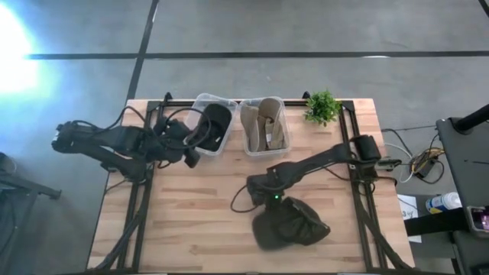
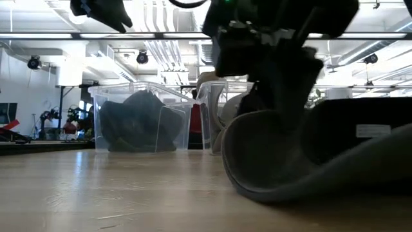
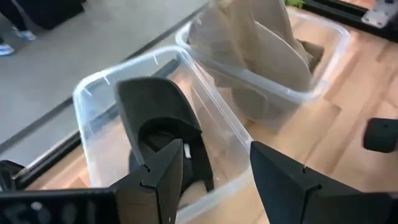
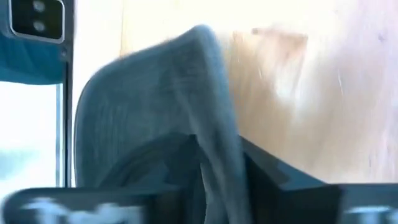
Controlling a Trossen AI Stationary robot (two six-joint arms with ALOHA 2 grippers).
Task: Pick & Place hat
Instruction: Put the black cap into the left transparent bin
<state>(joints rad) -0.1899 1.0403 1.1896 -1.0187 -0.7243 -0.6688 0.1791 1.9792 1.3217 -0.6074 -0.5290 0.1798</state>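
Note:
A dark grey hat (image 1: 292, 224) lies on the wooden table near its front edge; it also shows in the low view (image 2: 302, 161). My right gripper (image 1: 270, 200) is at the hat's far left edge and is shut on it (image 4: 217, 186). My left gripper (image 1: 195, 147) hangs open and empty over the near rim of a clear bin (image 1: 200, 103); its fingers show apart in the left wrist view (image 3: 217, 180). That bin holds another dark hat (image 3: 158, 124). A second clear bin (image 1: 284, 126) beside it holds beige hats (image 1: 263, 126). My right gripper pinches a raised, curved edge of the dark hat (image 4: 208, 106) between its two fingers (image 4: 273, 180). The fingers come from above, slanting down from the table's far side. The rest of the hat lies on the table (image 2: 257, 183).
The two bins stand side by side at the table's far edge, with a small green plant (image 1: 322, 106) to their right. Black frame rails (image 1: 145, 183) run along the table's left and right sides. Bare wood (image 1: 191, 221) lies left of the hat.

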